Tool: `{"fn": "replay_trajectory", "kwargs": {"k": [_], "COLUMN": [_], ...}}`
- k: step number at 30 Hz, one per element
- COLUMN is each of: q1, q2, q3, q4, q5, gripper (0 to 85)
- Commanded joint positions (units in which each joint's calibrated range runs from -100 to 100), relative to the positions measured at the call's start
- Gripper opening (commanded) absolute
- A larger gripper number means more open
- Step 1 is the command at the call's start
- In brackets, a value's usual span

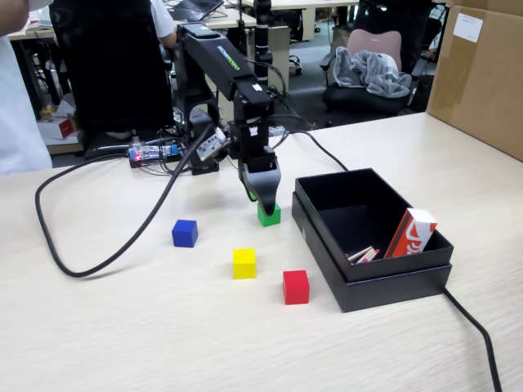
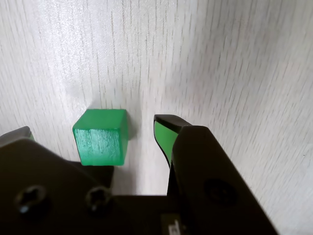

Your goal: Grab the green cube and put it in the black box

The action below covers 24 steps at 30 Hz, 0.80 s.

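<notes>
The green cube (image 1: 270,216) (image 2: 100,137) rests on the pale wooden table just left of the black box (image 1: 384,282) in the fixed view. My gripper (image 1: 263,204) (image 2: 93,128) is lowered over the cube and stands open. In the wrist view the cube lies between the jaws. There is a gap of table between the cube and the green-padded right fingertip (image 2: 164,132), and a wider gap to the left fingertip (image 2: 20,132). Neither jaw touches the cube.
A blue cube (image 1: 185,233), a yellow cube (image 1: 243,263) and a red cube (image 1: 296,287) lie in front of the arm. The black box holds a red-and-white carton (image 1: 411,233) and small sticks (image 1: 362,255). A black cable (image 1: 98,265) loops on the left. A brown carton (image 1: 482,73) stands far right.
</notes>
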Motion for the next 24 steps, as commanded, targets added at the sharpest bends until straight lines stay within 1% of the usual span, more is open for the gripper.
{"fn": "replay_trajectory", "kwargs": {"k": [1, 10, 15, 17, 19, 24], "q1": [0.0, 0.4, 0.5, 0.5, 0.5, 0.5], "q2": [0.7, 7.2, 10.1, 11.6, 12.7, 15.2], "q3": [4.6, 8.0, 8.7, 9.0, 9.0, 9.5], "q4": [-0.8, -0.8, -0.8, -0.8, -0.8, -0.8], "q5": [-0.1, -0.1, 0.0, 0.0, 0.0, 0.3], "gripper": [47.7, 47.2, 44.5, 42.2, 41.8, 32.3]}}
